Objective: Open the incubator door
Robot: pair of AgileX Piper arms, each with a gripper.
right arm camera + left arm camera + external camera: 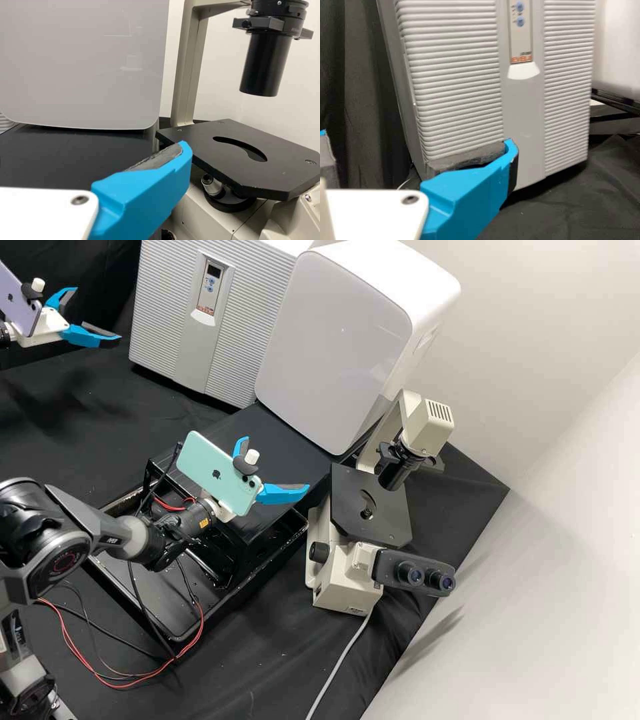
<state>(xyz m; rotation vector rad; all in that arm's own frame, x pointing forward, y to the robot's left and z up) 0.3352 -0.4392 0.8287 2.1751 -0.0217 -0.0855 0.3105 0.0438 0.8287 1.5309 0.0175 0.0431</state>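
The incubator (167, 313) is grey, with thin ridges (450, 65), a smooth strip (522, 120) and blue buttons (520, 21); its door (455, 110) is shut, ahead of the left gripper (97, 313), which is spread wide; the right gripper (277, 462) is spread too, near the microscope (347, 493).

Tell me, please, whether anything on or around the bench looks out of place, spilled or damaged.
A red cable loops loosely over the black cloth beside the black tray, which looks untidy and might snag. Nothing looks spilled or damaged.
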